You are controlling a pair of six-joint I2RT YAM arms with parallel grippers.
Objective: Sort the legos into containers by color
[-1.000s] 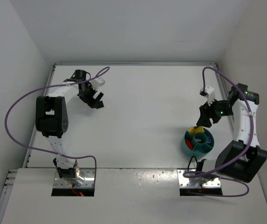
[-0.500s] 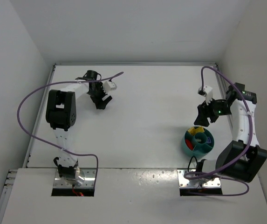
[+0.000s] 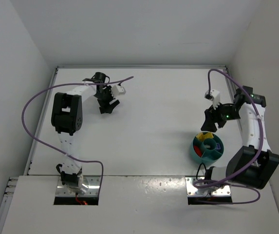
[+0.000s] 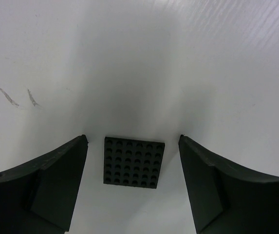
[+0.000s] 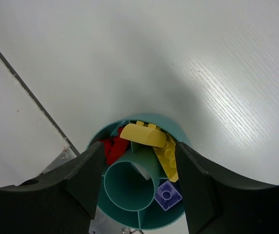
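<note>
White counter (image 3: 154, 107), white-walled bay: a round teal bowl (image 3: 194, 154) by the right arm's base holds yellow bricks (image 5: 144, 135), a red brick (image 5: 112, 146) and a purple brick (image 5: 167, 195) in separate compartments, with the right end effector (image 3: 211, 123) released and empty just above it. Left end effector (image 3: 106, 108), far left: released, its fingers straddling a black studded plate (image 4: 134, 161) lying flat, touching neither. Step judged: pickup of the one loose piece in view, which calls for a square clench on the plate's edges, then a carry across to a compartment of its own.
</note>
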